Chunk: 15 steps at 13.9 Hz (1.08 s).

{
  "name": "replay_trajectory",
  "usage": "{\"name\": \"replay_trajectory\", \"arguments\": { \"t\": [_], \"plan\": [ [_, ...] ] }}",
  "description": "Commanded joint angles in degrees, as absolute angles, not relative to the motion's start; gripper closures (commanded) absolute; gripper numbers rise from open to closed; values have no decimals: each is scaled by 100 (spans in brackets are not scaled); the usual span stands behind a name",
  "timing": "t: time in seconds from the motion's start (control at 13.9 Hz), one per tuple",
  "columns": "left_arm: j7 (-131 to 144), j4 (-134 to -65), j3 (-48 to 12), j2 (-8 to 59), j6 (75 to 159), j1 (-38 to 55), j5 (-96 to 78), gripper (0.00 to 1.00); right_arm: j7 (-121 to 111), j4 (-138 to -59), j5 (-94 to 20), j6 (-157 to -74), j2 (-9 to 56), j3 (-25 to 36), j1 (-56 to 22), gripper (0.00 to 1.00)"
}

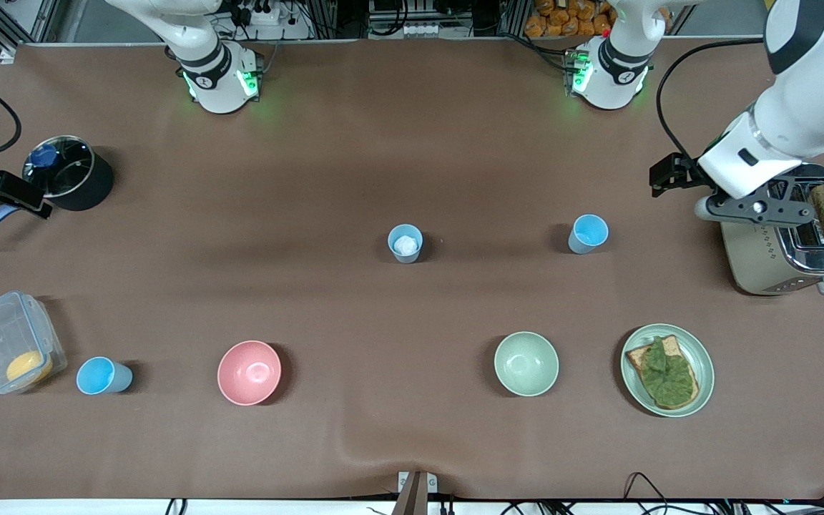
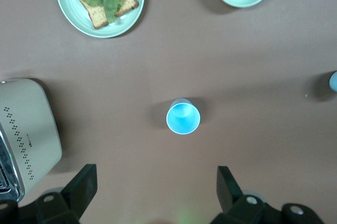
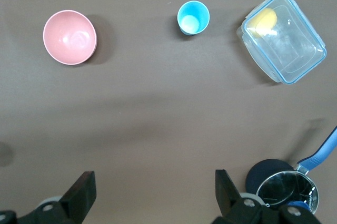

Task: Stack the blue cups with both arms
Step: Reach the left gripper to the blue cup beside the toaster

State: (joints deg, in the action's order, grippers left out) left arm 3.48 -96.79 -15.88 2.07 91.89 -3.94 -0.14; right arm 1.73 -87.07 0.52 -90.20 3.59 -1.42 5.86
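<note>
Three blue cups upright on table, well apart: one with white lump inside [image 1: 405, 243] at centre; second blue cup [image 1: 588, 233] beside it toward left arm's end; third blue cup [image 1: 103, 376] nearer front camera, between clear container [image 1: 10, 352] and pink bowl [image 1: 249, 372]; left gripper [image 2: 157, 190] over toaster [image 1: 787, 247], fingers spread, empty; right gripper [image 3: 155, 192] near black pot [image 1: 69, 173], fingers spread, empty.

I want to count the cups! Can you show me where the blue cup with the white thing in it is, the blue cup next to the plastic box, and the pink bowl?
Blue cup with white lump [image 1: 405, 243], front view, on its rim.
Blue cup by the box [image 1: 103, 376], front view, on its opening.
Pink bowl [image 1: 249, 372], front view, inside the bowl.
</note>
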Motion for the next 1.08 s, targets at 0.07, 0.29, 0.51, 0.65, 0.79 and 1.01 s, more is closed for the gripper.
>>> {"name": "replay_trajectory", "arguments": {
  "t": [0.07, 0.29, 0.51, 0.65, 0.79, 1.01],
  "plan": [
    [360, -9861, -1591, 570, 9798, -203, -26, 0, 246, -8772, 88, -9088, 255, -229, 721, 0],
    [439, -10298, -1600, 633, 10429, 87, -61, 0, 246, -8745, 97, -9271, 264, -228, 861, 0],
    [894, -11037, -1600, 642, 11537, 272, -211, 0, 246, -8763, 62, -9387, 272, -237, 800, 0],
    [1386, -11267, -1600, 668, 11820, 430, -211, 0, 211, -8771, 53, -9387, 281, -255, 782, 0],
    [1756, -11504, -1608, 703, 12048, 527, -211, 0, 237, -8780, 53, -9500, 299, -264, 703, 0],
    [1986, -12039, -1635, 826, 12698, 554, -220, 0, 194, -8807, -17, -9553, 299, -272, 703, 0]
  ]
}}
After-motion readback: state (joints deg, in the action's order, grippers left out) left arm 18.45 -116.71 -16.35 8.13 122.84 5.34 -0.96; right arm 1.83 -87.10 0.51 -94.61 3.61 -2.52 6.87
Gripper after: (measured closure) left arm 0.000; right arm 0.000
